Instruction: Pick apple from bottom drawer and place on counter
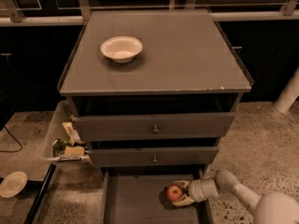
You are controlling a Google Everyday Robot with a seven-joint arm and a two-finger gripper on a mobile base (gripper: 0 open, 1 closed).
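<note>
Item: apple (174, 192), red with yellowish patch, held just above the floor of the bottom drawer (135, 202), which is pulled out; position about 3 o'clock of the visible tray.
End effector (180, 193): enters from 3 o'clock, fingers (185, 185) closed on the apple's two sides.
Above: two knobbed drawers (154, 126), each slightly open.
Surface (187, 55): grey, square; white bowl (121, 48) at 10 o'clock.
Cabinet's 9 o'clock side: bin (65, 143) holding scraps.

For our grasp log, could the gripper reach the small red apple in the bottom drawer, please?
Likely yes: the gripper is beside the small red apple in the open dark grey bottom drawer, nothing between.
</note>
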